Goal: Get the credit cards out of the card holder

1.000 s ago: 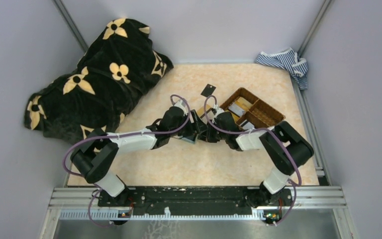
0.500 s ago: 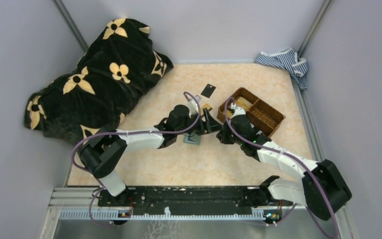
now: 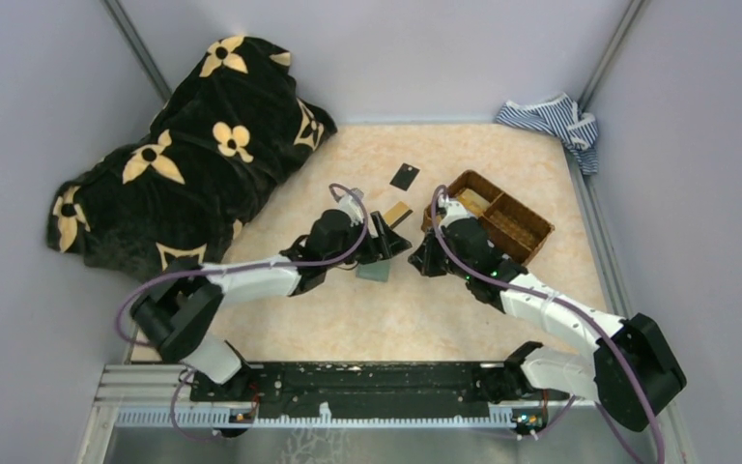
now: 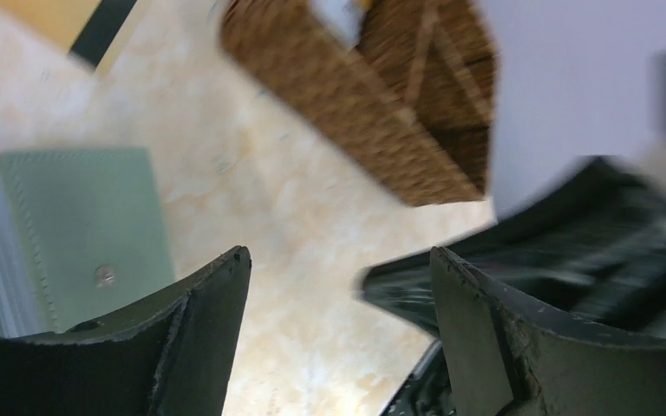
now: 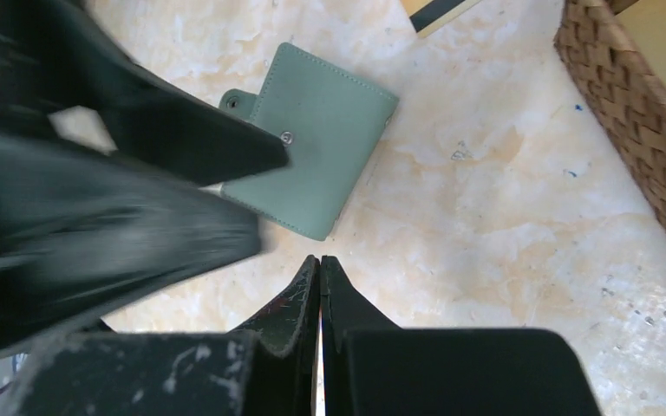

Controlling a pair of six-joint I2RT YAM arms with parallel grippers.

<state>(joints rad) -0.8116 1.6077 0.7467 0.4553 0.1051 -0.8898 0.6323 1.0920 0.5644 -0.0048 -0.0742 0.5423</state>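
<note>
Fingers of my left gripper point(image 4: 340, 260) stood apart with nothing between them, hanging well above the table, to the right of the card holder point(image 5: 325, 173). That green holder lay flat and folded on the table point(image 5: 486, 225), between my two arms. My right gripper point(image 5: 319, 260) was pressed together and empty, its tips near the holder's corner but not touching it. The woven basket point(image 5: 633, 104) stood beside it on the right. Whether credit cards sat inside the holder, I could not tell.
</note>
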